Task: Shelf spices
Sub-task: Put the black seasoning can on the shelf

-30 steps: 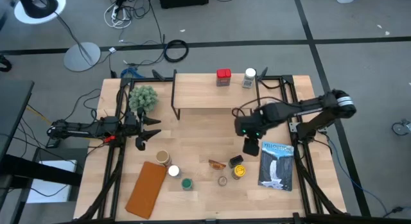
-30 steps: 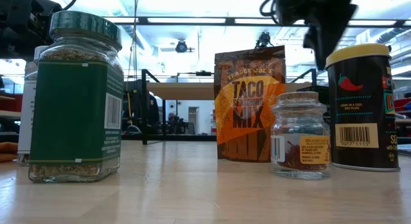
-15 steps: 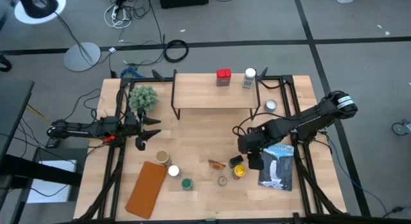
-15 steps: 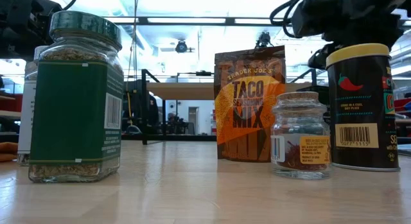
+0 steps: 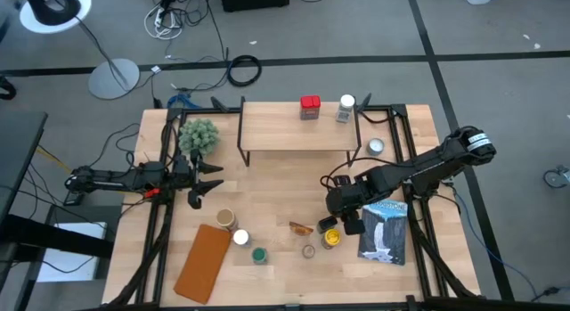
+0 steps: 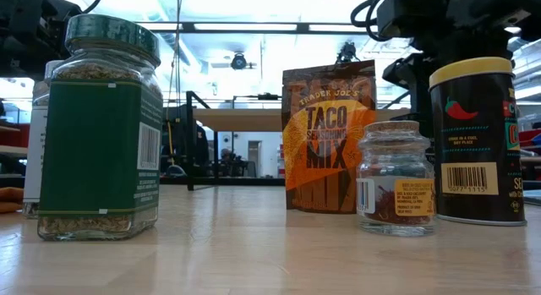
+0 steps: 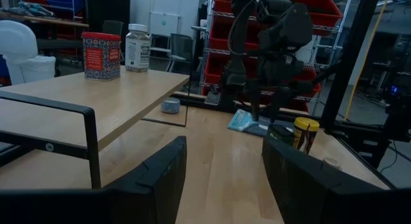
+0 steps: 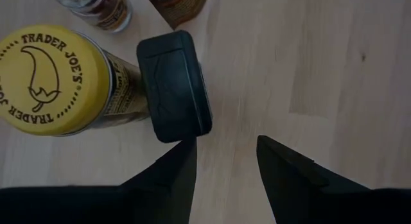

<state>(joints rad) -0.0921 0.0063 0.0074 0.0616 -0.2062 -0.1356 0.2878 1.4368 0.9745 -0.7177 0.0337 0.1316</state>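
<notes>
The shelf (image 5: 298,133) stands at the table's far side, carrying a red tin (image 5: 310,107) and a white-lidded jar (image 5: 346,108). The other spices stand near the front edge: a black box (image 8: 173,86), a yellow-lidded tin (image 8: 48,76), an amber packet (image 5: 301,227), a small jar (image 5: 308,251), a green-lidded jar (image 5: 259,255), a white-lidded jar (image 5: 240,238) and a tan-lidded one (image 5: 224,218). My right gripper (image 8: 225,160) hangs open, pointing steeply down, just to the right of the black box, with bare tabletop between its fingers. My left gripper (image 5: 209,179) waits open at the table's left.
A blue-and-white flat packet (image 5: 383,229) lies right of my right gripper, and a silver round tin (image 5: 376,146) sits by the shelf's right leg. A brown flat pouch (image 5: 203,262) lies front left, a green plant (image 5: 198,135) back left.
My right gripper has come down and toward the table's near edge, from beside the shelf to just right of the black box, rolling about its own axis on the way. It stays open. Nothing on the table has moved.
</notes>
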